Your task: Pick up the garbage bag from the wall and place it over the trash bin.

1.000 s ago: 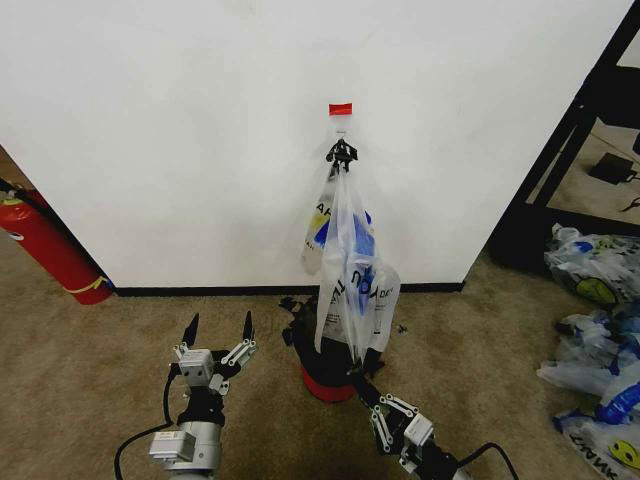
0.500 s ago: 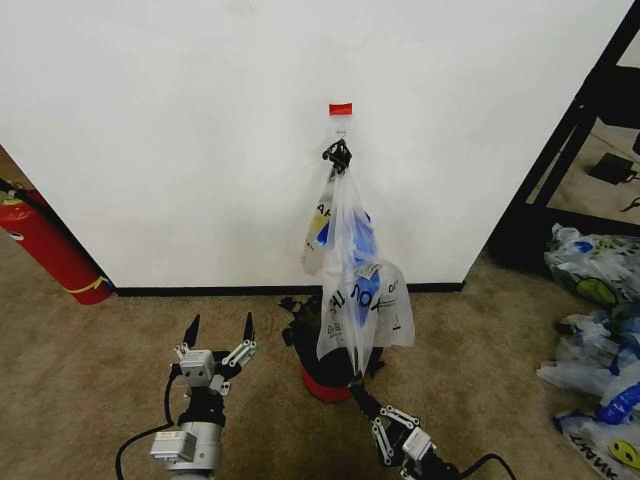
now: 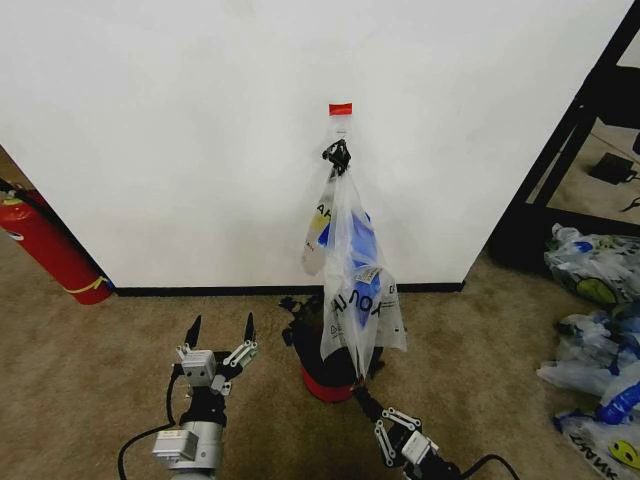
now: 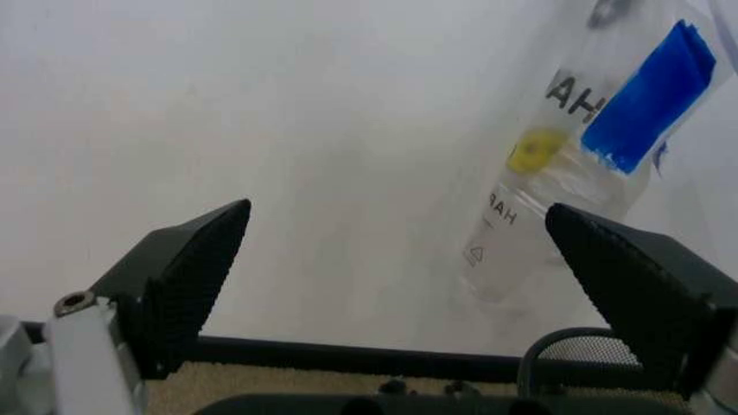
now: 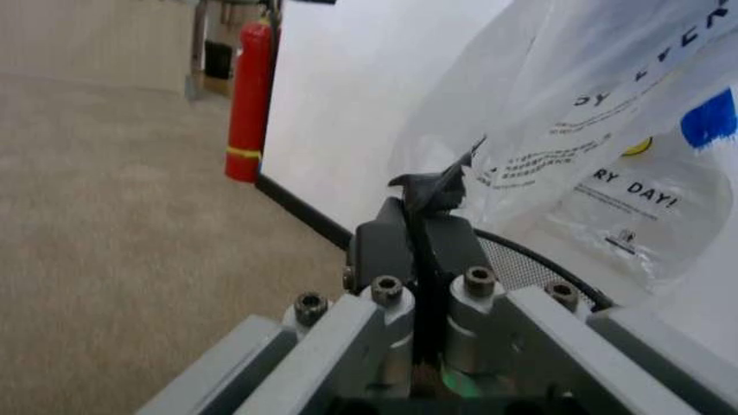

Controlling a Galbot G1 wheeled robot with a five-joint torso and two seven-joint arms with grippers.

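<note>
The garbage bag (image 3: 356,290) hangs from a black clip under a small hook (image 3: 340,133) and red tape strip (image 3: 340,108) on the white wall (image 3: 180,130). Its lower end is drawn out from the wall over the trash bin (image 3: 328,385), whose red body shows beneath it. My right gripper (image 3: 359,393) is low in front of the bin, shut on the bag's bottom edge; in the right wrist view its closed fingers (image 5: 433,186) meet the plastic (image 5: 600,130) beside the bin's black rim (image 5: 533,259). My left gripper (image 3: 220,335) stands open, left of the bin.
A red fire extinguisher (image 3: 48,248) leans against the wall at far left. A black rack frame (image 3: 572,150) stands at right, with a heap of printed bags (image 3: 600,330) on the carpet below. Bare carpet lies left of the bin.
My right gripper has drawn back toward me and lower, still holding the bag's bottom. The bag's lower part has shifted and swung a little. The left arm has not moved.
</note>
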